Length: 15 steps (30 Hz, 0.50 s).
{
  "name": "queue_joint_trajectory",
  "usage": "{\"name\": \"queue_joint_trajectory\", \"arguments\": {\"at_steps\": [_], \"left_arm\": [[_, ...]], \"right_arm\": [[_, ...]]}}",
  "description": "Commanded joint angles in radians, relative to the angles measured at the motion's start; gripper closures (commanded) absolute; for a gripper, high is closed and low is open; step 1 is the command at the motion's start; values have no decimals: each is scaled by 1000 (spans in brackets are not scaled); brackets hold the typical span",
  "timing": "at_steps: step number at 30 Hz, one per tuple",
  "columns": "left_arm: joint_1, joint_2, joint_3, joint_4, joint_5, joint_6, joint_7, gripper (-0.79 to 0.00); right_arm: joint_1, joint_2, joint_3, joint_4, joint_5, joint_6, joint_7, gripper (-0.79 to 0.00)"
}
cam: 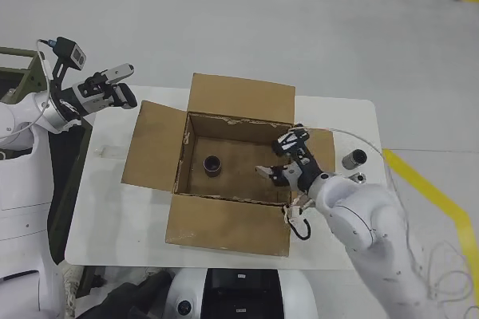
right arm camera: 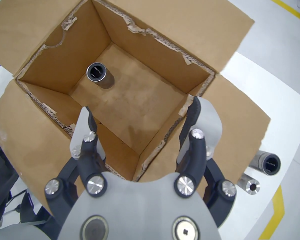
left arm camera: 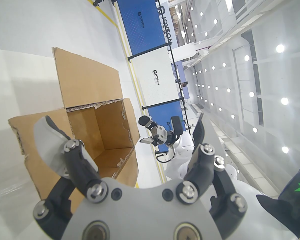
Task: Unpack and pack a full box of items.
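An open cardboard box [cam: 156, 147] [right arm camera: 170, 13] [left arm camera: 90, 81] stands in the middle of the white table [cam: 120, 231], all flaps folded out. One dark metal cylinder [cam: 213, 166] [right arm camera: 100, 74] stands upright on the box floor near its left wall. My right gripper [cam: 278, 161] [right arm camera: 140, 113] hangs open over the right part of the box opening, nothing between its fingers. My left gripper [cam: 121, 82] [left arm camera: 122, 128] is open and empty, held above the table's far left corner, well clear of the box.
Two metal cylinders sit on the table right of the box: a larger one [cam: 353, 159] [right arm camera: 266, 162] and a smaller one [cam: 360, 177] [right arm camera: 250, 186]. A yellow floor line [cam: 431, 199] runs to the right of the table. A dark rack [cam: 8, 88] stands at the left.
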Motion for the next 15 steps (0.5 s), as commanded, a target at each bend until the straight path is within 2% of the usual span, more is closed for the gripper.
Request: {"name": "queue_joint_trajectory", "arguments": {"at_steps": [1,11,15], "left_arm": [[0,0,0,0,0,0,0,-785],[0,0,0,0,0,0,0,-785],[0,0,0,0,0,0,0,-785]], "right_arm": [[39,-6,-37,33,4,-2,2,-683],[222,-52,-219,239,61,-37,2,-693],[288,-75,-286,311,82,-41,17,-736]]}}
